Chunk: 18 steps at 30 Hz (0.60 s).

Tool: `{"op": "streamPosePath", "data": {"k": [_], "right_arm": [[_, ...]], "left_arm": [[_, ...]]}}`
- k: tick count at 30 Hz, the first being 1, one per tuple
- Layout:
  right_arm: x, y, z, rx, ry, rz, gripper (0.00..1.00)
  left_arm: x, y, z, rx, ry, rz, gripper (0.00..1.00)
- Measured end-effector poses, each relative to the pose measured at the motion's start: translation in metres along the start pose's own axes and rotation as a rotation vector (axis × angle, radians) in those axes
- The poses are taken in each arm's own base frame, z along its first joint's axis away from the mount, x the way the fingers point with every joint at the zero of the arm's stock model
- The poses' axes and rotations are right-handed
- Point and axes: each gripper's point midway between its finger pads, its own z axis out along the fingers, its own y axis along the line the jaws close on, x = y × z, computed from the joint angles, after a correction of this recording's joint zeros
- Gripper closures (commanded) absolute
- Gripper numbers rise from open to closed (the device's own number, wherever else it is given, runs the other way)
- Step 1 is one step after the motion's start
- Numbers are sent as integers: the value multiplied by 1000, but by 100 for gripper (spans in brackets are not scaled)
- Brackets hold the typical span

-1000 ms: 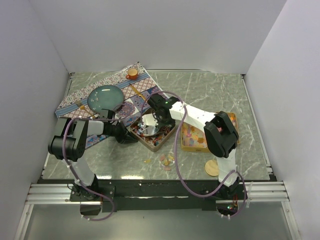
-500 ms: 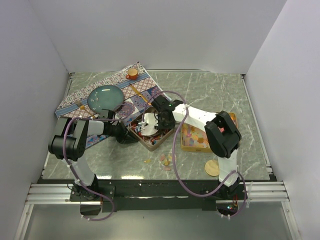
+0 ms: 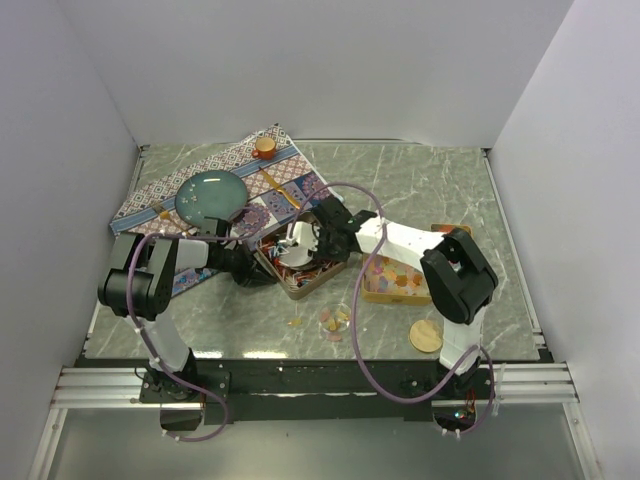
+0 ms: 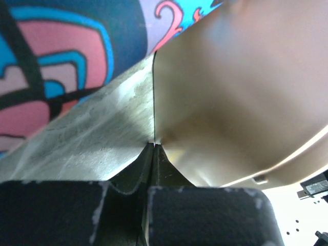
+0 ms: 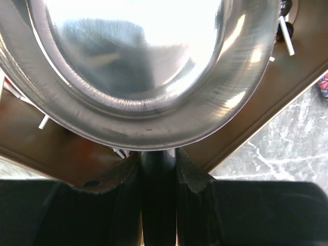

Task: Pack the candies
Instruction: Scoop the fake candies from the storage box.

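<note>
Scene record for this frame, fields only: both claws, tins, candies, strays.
left claw: shut, apparently pinching the wall of the centre tin
right claw: shut on the handle of a steel pan, held over the centre tin
centre tin: mixed candies inside
right tin: pale yellow-orange candies inside
loose candies: small cluster on the table, in front of the tins
cork disc: on the table, apart from the right tin

2 grippers point(image 4: 154, 148) point(image 5: 159, 154), 2 gold tins point(image 3: 290, 288) point(image 3: 372, 293), 1 steel pan point(image 5: 154, 66), 1 green plate point(image 3: 211, 196), 1 cloth point(image 3: 235, 160), 1 cork disc point(image 3: 425, 335).
</note>
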Motion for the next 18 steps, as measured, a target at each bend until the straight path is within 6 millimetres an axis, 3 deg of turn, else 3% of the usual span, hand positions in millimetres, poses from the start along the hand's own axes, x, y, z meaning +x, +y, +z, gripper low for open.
{"op": "streamPosePath", "data": {"k": [18], "right_arm": [[4,8,-6,22,-57,116,100]], "left_arm": [[-7,-5,2,-8,9,4,99]]}}
